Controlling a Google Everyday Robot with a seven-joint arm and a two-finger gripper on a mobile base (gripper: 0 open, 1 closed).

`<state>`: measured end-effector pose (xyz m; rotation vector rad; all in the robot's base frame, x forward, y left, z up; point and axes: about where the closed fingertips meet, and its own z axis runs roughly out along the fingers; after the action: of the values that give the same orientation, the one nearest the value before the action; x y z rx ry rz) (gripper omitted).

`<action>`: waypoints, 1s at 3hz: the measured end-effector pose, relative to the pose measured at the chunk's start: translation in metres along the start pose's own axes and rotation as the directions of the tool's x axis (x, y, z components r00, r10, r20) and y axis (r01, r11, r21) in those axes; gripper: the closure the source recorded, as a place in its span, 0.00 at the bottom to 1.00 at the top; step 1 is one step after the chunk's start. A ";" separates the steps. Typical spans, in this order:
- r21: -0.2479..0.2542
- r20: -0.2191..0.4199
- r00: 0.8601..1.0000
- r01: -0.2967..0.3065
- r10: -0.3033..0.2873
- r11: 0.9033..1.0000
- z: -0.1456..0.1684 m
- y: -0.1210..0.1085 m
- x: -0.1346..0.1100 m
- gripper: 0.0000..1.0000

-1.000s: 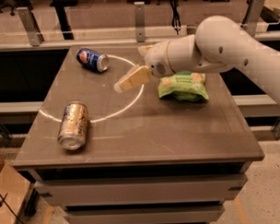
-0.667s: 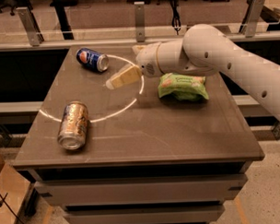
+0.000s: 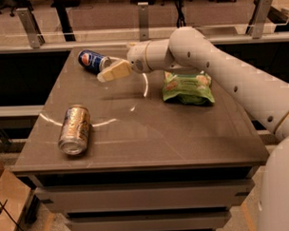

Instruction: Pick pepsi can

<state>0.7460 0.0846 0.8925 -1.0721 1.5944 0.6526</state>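
Looking down on a brown table [image 3: 150, 141]. Lying on its side by the far left corner, close to the back edge — pepsi can [image 3: 91, 60]. Hovering just right of it — gripper [image 3: 113, 71], on a white arm [image 3: 218, 62] reaching in from the right; open. Resting sideways near the left edge — gold can [image 3: 74, 129]. Sitting beneath the arm, far right — green bag [image 3: 187, 87]. Leaving bare tabletop across the middle and front right.

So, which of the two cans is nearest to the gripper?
The blue pepsi can, at the table's far corner, just beside the gripper. The gold can lies near the front edge, well apart from it.
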 end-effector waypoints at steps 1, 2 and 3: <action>0.000 0.000 1.000 0.000 0.000 1.000 0.000 0.000 0.000 0.00; 0.008 -0.013 1.000 0.006 -0.006 1.000 0.012 0.001 0.002 0.00; 0.001 -0.014 1.000 0.015 -0.015 1.000 0.038 -0.001 0.005 0.00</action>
<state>0.7644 0.1148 0.8766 -1.0888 1.5970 0.6356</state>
